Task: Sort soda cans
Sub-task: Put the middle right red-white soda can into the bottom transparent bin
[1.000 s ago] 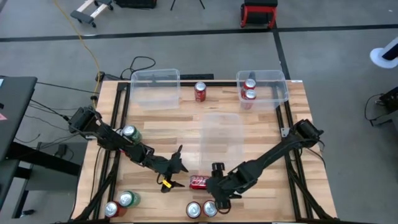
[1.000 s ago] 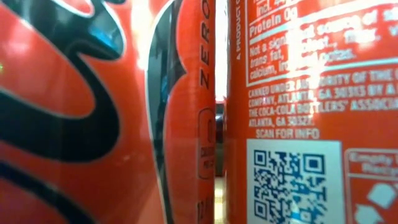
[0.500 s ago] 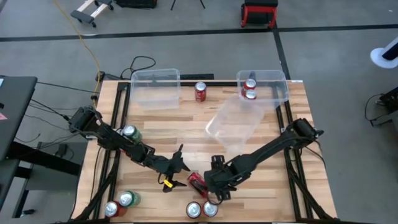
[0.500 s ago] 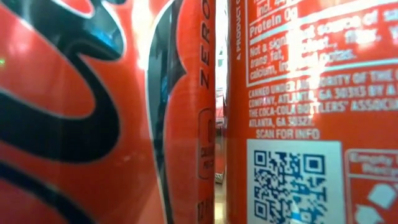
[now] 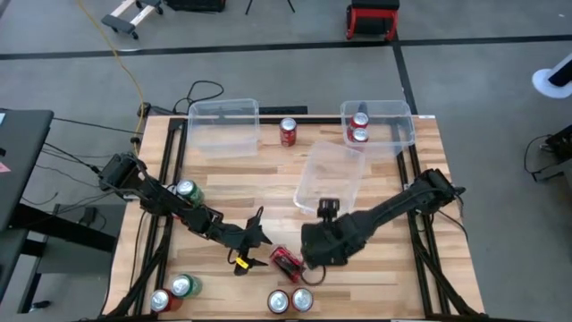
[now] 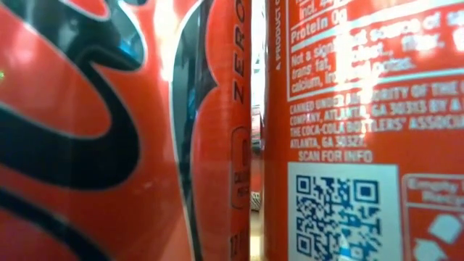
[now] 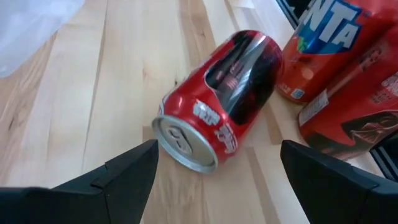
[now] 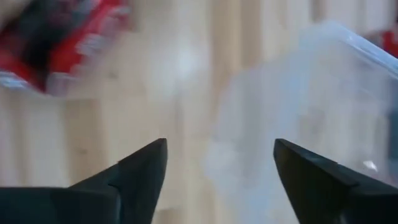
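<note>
Only 2 red soda cans (image 5: 358,128) seemingly sit in a clear plastic bin (image 5: 399,117); a toppled red can (image 7: 219,97) lies free between the open, empty left gripper (image 7: 216,167) and right gripper (image 8: 219,167).

left arm: comes in from the table's left edge, stretched low and diagonal toward the front middle
left end effector (image 5: 256,234): fingers (image 7: 127,174) spread wide, nothing between them
right arm: reaches in from the right edge, bent back toward the front center, forearm lying low
right end effector (image 5: 326,211): points mostly down at the table, both fingers (image 8: 134,171) clearly apart, gripping nothing
</note>
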{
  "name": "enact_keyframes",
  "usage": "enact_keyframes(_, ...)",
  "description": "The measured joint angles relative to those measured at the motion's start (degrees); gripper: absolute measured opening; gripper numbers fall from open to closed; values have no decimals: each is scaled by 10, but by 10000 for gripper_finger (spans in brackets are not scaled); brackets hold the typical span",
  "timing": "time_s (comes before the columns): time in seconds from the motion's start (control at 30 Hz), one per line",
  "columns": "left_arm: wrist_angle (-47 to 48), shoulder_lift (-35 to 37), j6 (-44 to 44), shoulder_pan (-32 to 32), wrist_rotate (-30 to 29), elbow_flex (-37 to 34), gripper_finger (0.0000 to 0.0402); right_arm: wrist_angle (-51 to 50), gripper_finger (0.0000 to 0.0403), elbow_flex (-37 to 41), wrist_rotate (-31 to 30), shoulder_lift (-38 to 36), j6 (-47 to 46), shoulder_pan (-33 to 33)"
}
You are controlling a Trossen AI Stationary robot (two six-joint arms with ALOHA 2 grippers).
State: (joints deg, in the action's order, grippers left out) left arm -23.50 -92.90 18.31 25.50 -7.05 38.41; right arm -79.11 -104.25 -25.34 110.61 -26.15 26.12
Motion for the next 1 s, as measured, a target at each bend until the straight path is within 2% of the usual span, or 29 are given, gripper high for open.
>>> enact_keyframes(0.2, 18, 0, 9, 1, 0, 0, 335, -22, 244, 5, -3, -1, -13, -33)
enact_keyframes(0.3, 24, 0, 10, 1, 1, 0, 335, -9, 211, 5, 23, 0, -10, -54)
enact_keyframes(0.6, 32, 0, 14, 1, 2, 0, 335, 140, 94, 5, 120, 0, 2, -129)
enact_keyframes(0.8, 32, 0, 4, 1, -6, 0, 335, 271, 54, 2, 140, 0, 70, -187)
enact_keyframes(0.9, 37, 0, 4, 1, -19, 0, 334, 218, 42, -23, 137, 0, 72, -214)
enact_keyframes(1.0, 48, 0, 7, 6, -19, 0, 334, 107, 27, -44, 135, -7, 69, -232)
